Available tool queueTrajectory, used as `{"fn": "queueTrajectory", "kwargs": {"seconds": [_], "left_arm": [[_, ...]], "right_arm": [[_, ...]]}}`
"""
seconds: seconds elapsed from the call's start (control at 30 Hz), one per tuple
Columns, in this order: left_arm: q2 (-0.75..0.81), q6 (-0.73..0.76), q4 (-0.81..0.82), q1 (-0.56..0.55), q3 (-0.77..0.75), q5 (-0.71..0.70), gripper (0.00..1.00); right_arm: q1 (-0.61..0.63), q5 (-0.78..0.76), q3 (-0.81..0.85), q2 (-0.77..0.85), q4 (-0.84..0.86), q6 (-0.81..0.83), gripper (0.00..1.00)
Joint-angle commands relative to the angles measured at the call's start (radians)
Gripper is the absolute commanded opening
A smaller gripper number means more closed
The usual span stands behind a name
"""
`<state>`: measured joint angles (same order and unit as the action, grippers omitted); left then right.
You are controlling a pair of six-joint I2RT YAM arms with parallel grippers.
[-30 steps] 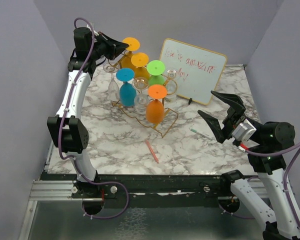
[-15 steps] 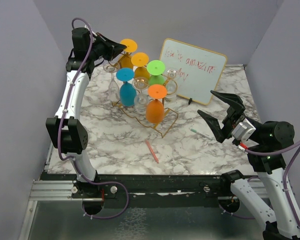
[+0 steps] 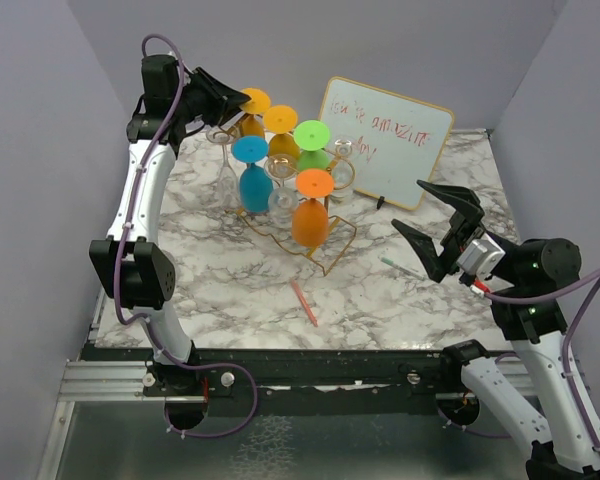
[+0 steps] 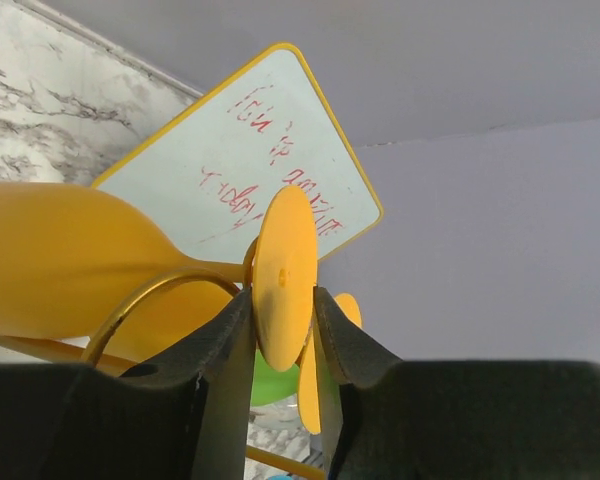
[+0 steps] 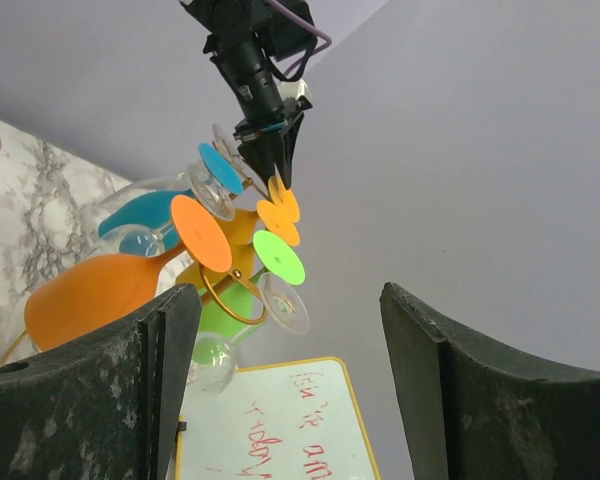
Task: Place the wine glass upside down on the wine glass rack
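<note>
Grey partition walls (image 3: 40, 200) enclose a white-and-grey marbled bench (image 3: 220, 290), at whose near edge we see the two arm bases. Toward the far left of the bench stands the gold wire wine glass rack (image 3: 330, 262), loaded with inverted glasses, feet uppermost: an opaque blue wine glass (image 3: 253, 186), an orange wine glass (image 3: 310, 222) nearest the arms, a green wine glass (image 3: 311, 134), an amber wine glass (image 3: 280, 119) and several clear wine glasses (image 3: 283, 195). At the rack's far left corner we find the yellow wine glass (image 3: 256, 101), upside down, bowl below and round foot on top; in the left wrist view a curl of gold wire arcs across the bowl just beside the stem. The left end effector (image 4: 281, 297) meets this foot from the left, with black fingers (image 4: 215, 360) on either face of the disc. Its jaws stand only narrowly apart, and we cannot tell whether the pads press the disc or merely flank it. The right end effector (image 3: 408, 205) hovers above the right side of the bench, well apart from the rack, its jaws spread wide and holding nothing. Behind the rack, to its right, a yellow-framed whiteboard with red handwriting (image 3: 390, 140) leans upright. A pink pen (image 3: 303, 302) lies on the bench in front of the rack, and a thin green pen (image 3: 400, 266) lies nearer the right arm.
</note>
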<state>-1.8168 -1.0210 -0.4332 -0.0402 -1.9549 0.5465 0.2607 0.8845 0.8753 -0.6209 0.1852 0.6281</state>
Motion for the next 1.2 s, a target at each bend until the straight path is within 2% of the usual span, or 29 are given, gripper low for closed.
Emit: {"fn": "queueTrajectory", "kwargs": {"seconds": [0.0,0.3,0.53,0.67,0.77,0.87,0.97,1.17], "left_arm": [[0.052,0.061,-0.057,0.007,-0.053,-0.034,0.32],[0.106,0.173,-0.131,0.016,-0.049,-0.072,0.51],[0.148,0.208,-0.152,0.031,-0.054,-0.083,0.58],[0.187,0.249,-0.161,0.063,-0.06,-0.079,0.59],[0.231,0.34,-0.189,0.075,-0.062,-0.082,0.6],[0.301,0.45,-0.251,0.081,-0.031,-0.167,0.63],[0.411,0.541,-0.28,0.082,0.066,-0.261,0.71],[0.687,0.679,-0.309,0.082,0.353,-0.437,0.9]], "right_arm": [[0.002,-0.023,-0.017,-0.012,0.015,-0.016,0.78],[0.002,0.03,-0.071,-0.009,0.073,-0.255,0.79],[0.002,-0.06,-0.141,0.04,0.1,-0.388,0.8],[0.002,-0.249,-0.141,0.04,0.027,-0.537,0.81],[0.002,-0.452,-0.095,-0.005,-0.148,-0.675,0.81],[0.002,-0.652,-0.032,-0.07,-0.347,-0.807,0.81],[0.002,-0.804,-0.002,-0.123,-0.506,-0.927,0.81],[0.002,-1.022,-0.006,-0.123,-0.651,-1.026,0.83]]}}
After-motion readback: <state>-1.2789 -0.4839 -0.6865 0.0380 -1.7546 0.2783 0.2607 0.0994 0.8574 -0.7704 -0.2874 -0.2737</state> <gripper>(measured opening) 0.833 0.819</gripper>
